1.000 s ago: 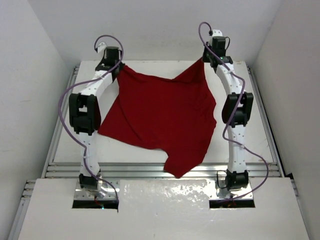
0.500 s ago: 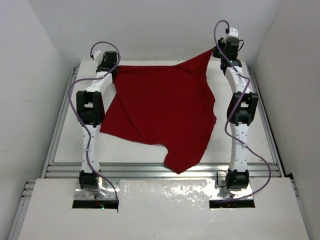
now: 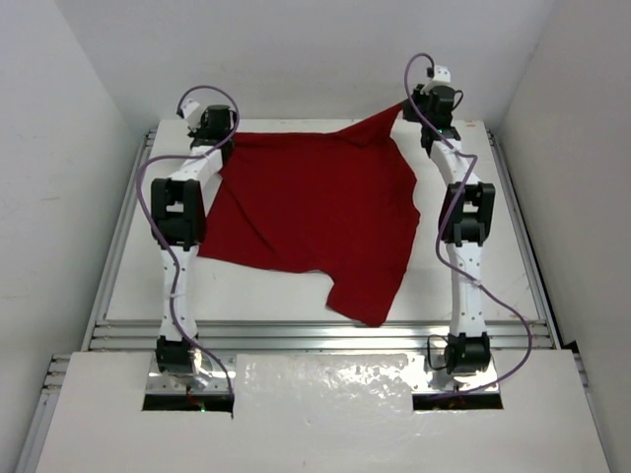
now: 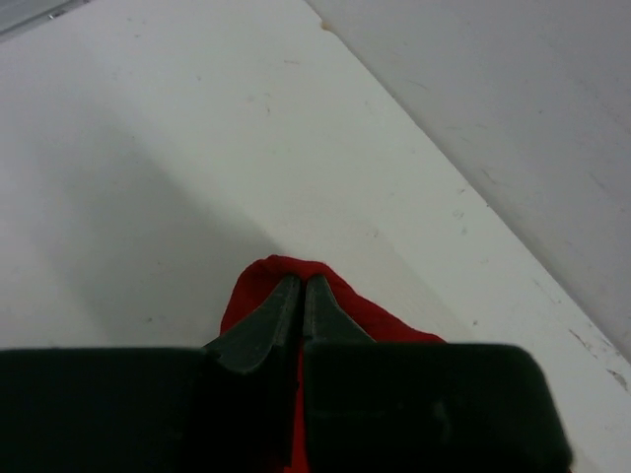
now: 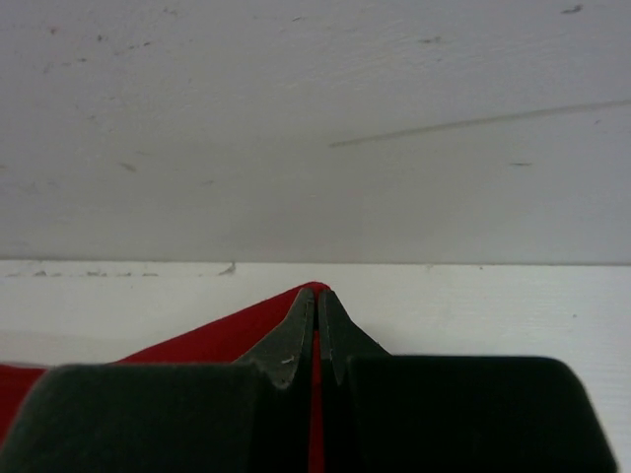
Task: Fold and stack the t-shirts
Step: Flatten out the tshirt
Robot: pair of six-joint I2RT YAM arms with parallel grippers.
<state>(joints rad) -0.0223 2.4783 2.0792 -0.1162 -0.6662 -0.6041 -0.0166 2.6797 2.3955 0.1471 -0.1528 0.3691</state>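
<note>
- Across the middle of the overhead view: flat white tabletop point(image 3: 128, 281), silver aluminium rails point(image 3: 246, 335) across its near side, plain white walls point(image 3: 296, 49) around it.
- Stretched from the near-left base out to the far-left corner: white and black left arm point(image 3: 175, 212).
- At its tip: left gripper point(image 4: 301, 281), dark tapered fingers point(image 4: 261, 330) pressed together with only a hairline slit between them, pinched on a bunched corner of the plain dark red, short-sleeved fabric t-shirt point(image 3: 315, 202).
- From the left wrist camera: a small hump of red cloth wrapped round those fingertips, just above the white surface, near the foot of the back wall.
- Between the two arms: t-shirt spread wide over the middle and far part of the tabletop, its far edge strung from one gripper to the other and rising toward the right.
- Lower down: creased red fabric, one flap pointing at the near rails, right of centre; cannot tell from above how much of it rests on the table.
- Stretched from the near-right base to the far-right corner: white and black right arm point(image 3: 461, 286).
- At its tip: right gripper point(image 5: 316, 293), fingers point(image 5: 291, 345) likewise closed to a thin line, clamped on a pointed red corner of the t-shirt, held up close to the back wall.
</note>
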